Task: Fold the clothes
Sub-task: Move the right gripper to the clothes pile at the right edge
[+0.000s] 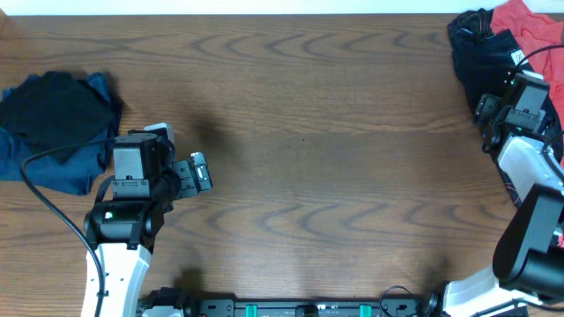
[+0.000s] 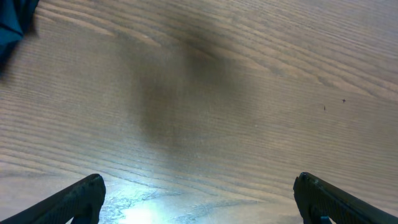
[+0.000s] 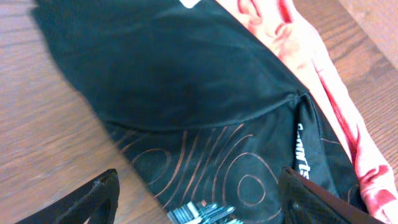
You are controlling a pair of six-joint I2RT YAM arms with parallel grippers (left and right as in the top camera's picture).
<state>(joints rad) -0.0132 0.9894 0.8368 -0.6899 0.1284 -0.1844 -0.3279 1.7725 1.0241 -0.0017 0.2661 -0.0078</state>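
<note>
The black jersey point(image 1: 480, 48) with thin orange contour lines lies crumpled at the table's far right corner. The right wrist view shows it close up point(image 3: 205, 93), with a white logo near the bottom. The coral-red shirt point(image 1: 533, 26) lies beside it and also shows in the right wrist view point(image 3: 323, 74). My right gripper point(image 3: 199, 208) is open just above the jersey, with nothing between its fingers; overhead its arm point(image 1: 520, 110) covers part of the pile. My left gripper point(image 1: 201, 172) is open and empty over bare wood, as the left wrist view point(image 2: 199, 202) shows.
A dark blue heap of cloth point(image 1: 53, 123) lies at the table's left edge, beside the left arm; a corner of it shows in the left wrist view point(image 2: 12, 22). The wooden table point(image 1: 335, 158) spans the view.
</note>
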